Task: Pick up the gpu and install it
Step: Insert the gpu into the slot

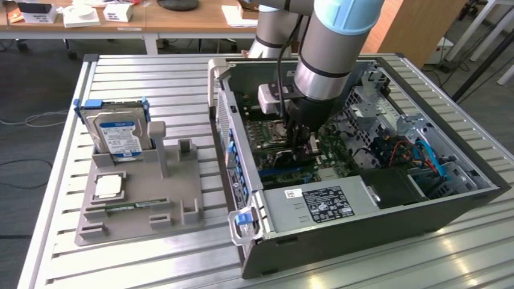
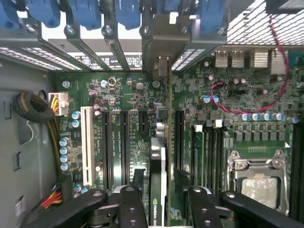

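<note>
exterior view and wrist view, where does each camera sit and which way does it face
Exterior view: above the table, off to one side, looking down into the open computer case; the arm shows.
Wrist view: on the wrist, looking past the gripper at the motherboard, with the gpu edge-on.
Shared: both see the motherboard inside the case.

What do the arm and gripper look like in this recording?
The arm is silvery grey tubing with a light blue joint cap and a black band. A black cable runs alongside, and a white box sits at the wrist. The gripper has black, screw-studded fingers.
</note>
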Motion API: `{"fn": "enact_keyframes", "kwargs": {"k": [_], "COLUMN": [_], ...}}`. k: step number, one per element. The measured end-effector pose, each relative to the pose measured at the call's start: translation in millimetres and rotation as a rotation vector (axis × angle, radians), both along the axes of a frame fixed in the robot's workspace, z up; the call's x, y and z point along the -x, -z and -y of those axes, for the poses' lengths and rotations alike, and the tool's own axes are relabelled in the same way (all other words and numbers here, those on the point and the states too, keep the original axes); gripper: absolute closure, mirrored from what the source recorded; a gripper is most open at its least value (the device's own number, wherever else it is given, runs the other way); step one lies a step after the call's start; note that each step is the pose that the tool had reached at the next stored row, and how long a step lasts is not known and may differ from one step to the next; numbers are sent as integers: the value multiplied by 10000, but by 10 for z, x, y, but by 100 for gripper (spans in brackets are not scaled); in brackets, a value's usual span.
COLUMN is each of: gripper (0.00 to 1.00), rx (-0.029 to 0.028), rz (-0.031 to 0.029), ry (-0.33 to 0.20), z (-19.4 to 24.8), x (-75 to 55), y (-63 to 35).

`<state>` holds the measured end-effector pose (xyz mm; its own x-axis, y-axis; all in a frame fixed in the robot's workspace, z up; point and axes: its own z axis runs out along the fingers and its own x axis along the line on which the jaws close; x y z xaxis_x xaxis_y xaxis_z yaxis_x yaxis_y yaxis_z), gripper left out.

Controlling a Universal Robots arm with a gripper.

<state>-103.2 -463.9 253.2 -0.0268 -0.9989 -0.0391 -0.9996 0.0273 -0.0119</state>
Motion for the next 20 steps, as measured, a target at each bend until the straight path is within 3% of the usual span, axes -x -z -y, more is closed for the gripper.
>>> {"fn": "enact_keyframes", "kwargs": {"k": [7, 15, 20], "gripper": [60, 60, 60], "rx": [-85, -141, -161], "rz": [0, -1, 0], "ry": [-2, -2, -1], "z": [0, 0, 0], "x": [-1, -1, -1], "y": [-240, -515, -538]}}
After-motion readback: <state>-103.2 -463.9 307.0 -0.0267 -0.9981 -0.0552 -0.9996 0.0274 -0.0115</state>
